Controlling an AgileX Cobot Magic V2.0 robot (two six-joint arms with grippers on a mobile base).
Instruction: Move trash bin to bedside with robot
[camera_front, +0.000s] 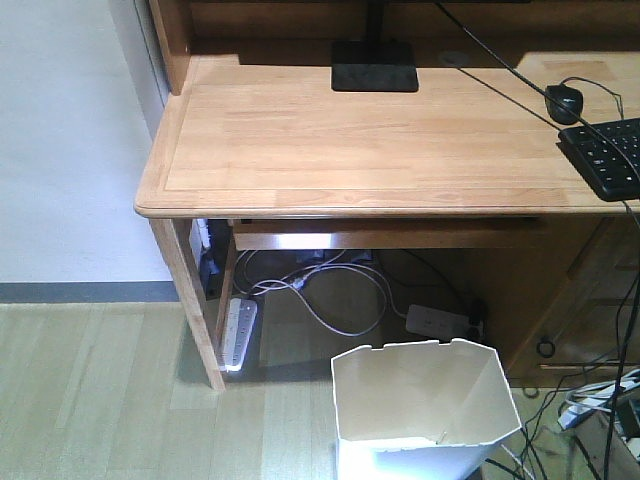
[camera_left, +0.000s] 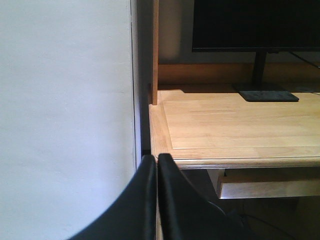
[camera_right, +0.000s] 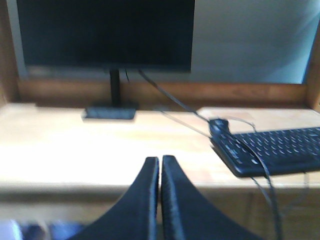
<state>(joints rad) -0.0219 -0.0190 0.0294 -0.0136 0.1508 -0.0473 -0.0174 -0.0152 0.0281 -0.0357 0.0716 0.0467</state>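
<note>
The white trash bin (camera_front: 425, 405) stands upright on the wooden floor at the bottom of the front view, just in front of the desk's underside; its cream inside shows. No bed or bedside appears in any view. In the left wrist view my left gripper (camera_left: 157, 159) is shut with nothing between its black fingers, held level with the desk's left front corner beside a white wall. My right gripper (camera_right: 160, 161) is likewise shut and empty, facing the desk top. Neither gripper shows in the front view, and the bin shows in neither wrist view.
A wooden desk (camera_front: 360, 140) fills the front view, carrying a monitor stand (camera_front: 374, 66), a black mouse (camera_front: 564, 102) and a black keyboard (camera_front: 608, 155). Under it lie a power strip (camera_front: 238, 332), an adapter (camera_front: 437, 321) and loose cables (camera_front: 330, 290). A white wall (camera_front: 60, 140) stands left.
</note>
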